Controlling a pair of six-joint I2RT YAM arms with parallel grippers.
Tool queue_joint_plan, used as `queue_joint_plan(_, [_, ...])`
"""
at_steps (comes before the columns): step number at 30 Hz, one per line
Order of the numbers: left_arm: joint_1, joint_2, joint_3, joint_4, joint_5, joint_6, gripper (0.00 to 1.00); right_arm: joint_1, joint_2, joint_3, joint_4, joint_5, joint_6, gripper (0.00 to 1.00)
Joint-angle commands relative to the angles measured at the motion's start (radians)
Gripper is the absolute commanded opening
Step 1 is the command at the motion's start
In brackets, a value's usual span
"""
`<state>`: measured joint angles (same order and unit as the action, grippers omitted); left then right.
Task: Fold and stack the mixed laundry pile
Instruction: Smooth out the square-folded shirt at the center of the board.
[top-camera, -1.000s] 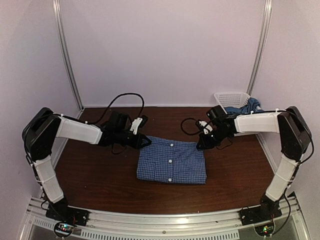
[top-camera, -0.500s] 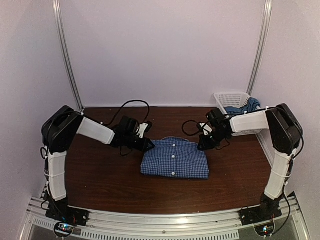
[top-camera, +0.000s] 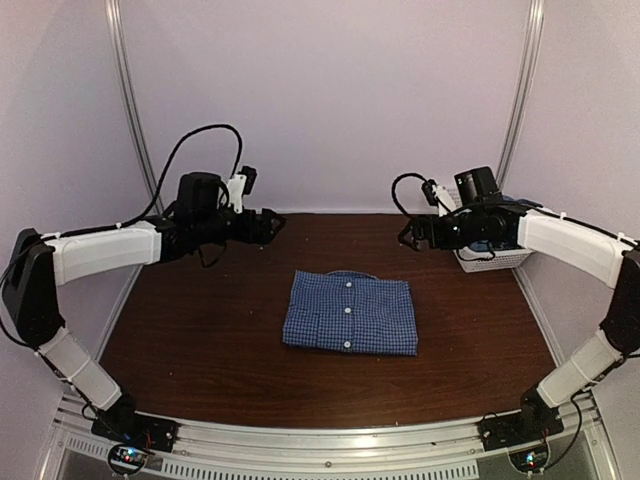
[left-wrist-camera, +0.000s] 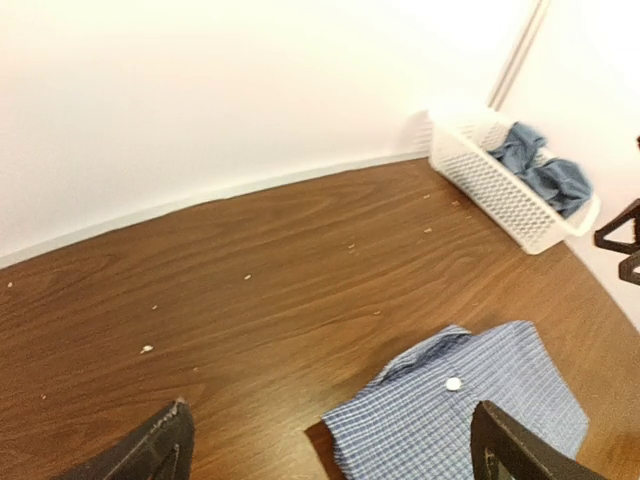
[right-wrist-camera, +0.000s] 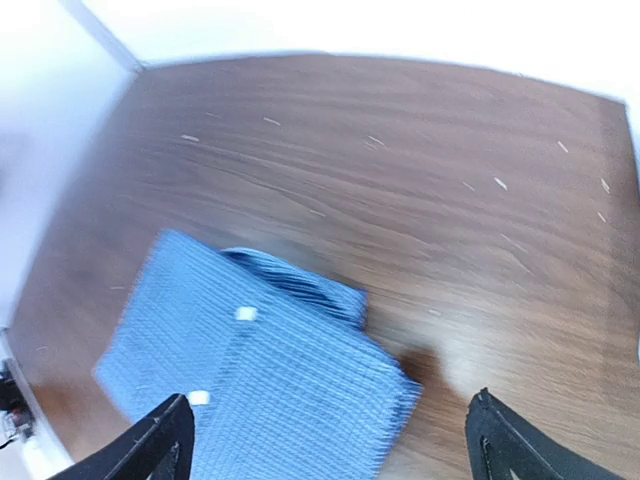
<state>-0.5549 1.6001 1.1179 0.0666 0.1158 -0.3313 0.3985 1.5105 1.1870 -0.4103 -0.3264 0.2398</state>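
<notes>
So, left gripper (top-camera: 272, 222): jaws spread wide, nothing between them; raised over the far-left part of the table (top-camera: 200, 330), well clear of the shirt (top-camera: 349, 312)
Right gripper (top-camera: 410, 236): likewise spread and empty; up in the air toward the far-right corner, in front of the basket (left-wrist-camera: 492, 185)
Change, grippers: a second ago both were down low and pinched shut at the shirt's far corners; both have let go, lifted and swung outward
Shirt: checked blue and white, lying mid-table as a flat folded rectangle, collar at the far edge, button row facing up; neither gripper touches it
Change, shirt: outline a shade more compact than a second ago, otherwise much the same spot
T-shirt (left-wrist-camera: 540, 172): plain blue, bunched up in the basket and heaped above its rim; not folded
Basket: white lattice, far-right corner by the wall; mostly hidden in the overhead view
Table: dark wood, small pale specks scattered on it
Reading: release on both sides suggests the shirt's fold is finished; roughly half the job done
Next, likely: bring both grippers back in over the shirt's collar edge; later fetch the t-shirt from the basket, spread it, fold it, set it on the shirt
Risk: dragging the t-shirt across could ruffle the folded shirt
</notes>
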Motion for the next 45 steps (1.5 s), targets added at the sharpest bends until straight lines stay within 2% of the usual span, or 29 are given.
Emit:
queue_joint_plan(1, [0.005, -0.028, -0.056, -0.006, 0.293, -0.004, 0.98, 0.042, -0.071, -0.085, 0.060, -0.256, 0.061, 0.96])
queue_joint_plan(3, [-0.038, -0.047, -0.129, 0.078, 0.403, -0.035, 0.98, 0.075, -0.086, -0.133, 0.120, -0.333, 0.114, 0.96])
queue_joint_plan(7, [-0.183, 0.016, -0.159, 0.098, 0.480, -0.038, 0.98, 0.150, -0.068, -0.238, 0.291, -0.424, 0.237, 0.96])
queue_joint_plan(11, [-0.256, 0.134, -0.180, 0.237, 0.525, -0.118, 0.98, 0.216, 0.019, -0.292, 0.423, -0.456, 0.324, 0.95])
queue_joint_plan(15, [-0.265, 0.258, -0.195, 0.360, 0.520, -0.203, 0.98, 0.226, 0.124, -0.337, 0.579, -0.488, 0.401, 0.95])
queue_joint_plan(21, [-0.256, 0.402, -0.268, 0.428, 0.450, -0.258, 0.98, 0.180, 0.269, -0.424, 0.650, -0.485, 0.382, 0.93])
queue_joint_plan(25, [-0.247, 0.373, -0.402, 0.503, 0.398, -0.303, 0.98, 0.140, 0.268, -0.525, 0.668, -0.476, 0.372, 0.92])
queue_joint_plan(28, [-0.222, 0.305, -0.460, 0.494, 0.383, -0.308, 0.98, 0.117, 0.203, -0.553, 0.609, -0.467, 0.331, 0.92])
queue_joint_plan(31, [-0.235, 0.200, -0.412, 0.362, 0.355, -0.224, 0.98, 0.114, 0.128, -0.501, 0.541, -0.469, 0.298, 0.92])
queue_joint_plan(35, [-0.247, 0.128, -0.251, 0.207, 0.331, -0.117, 0.98, 0.106, 0.096, -0.361, 0.538, -0.498, 0.318, 0.93])
queue_joint_plan(40, [-0.216, 0.242, -0.020, 0.177, 0.374, -0.099, 0.98, 0.102, 0.210, -0.214, 0.632, -0.564, 0.389, 0.93])
queue_joint_plan(45, [-0.164, 0.391, 0.099, 0.237, 0.409, -0.139, 0.98, 0.073, 0.334, -0.124, 0.663, -0.595, 0.403, 0.92])
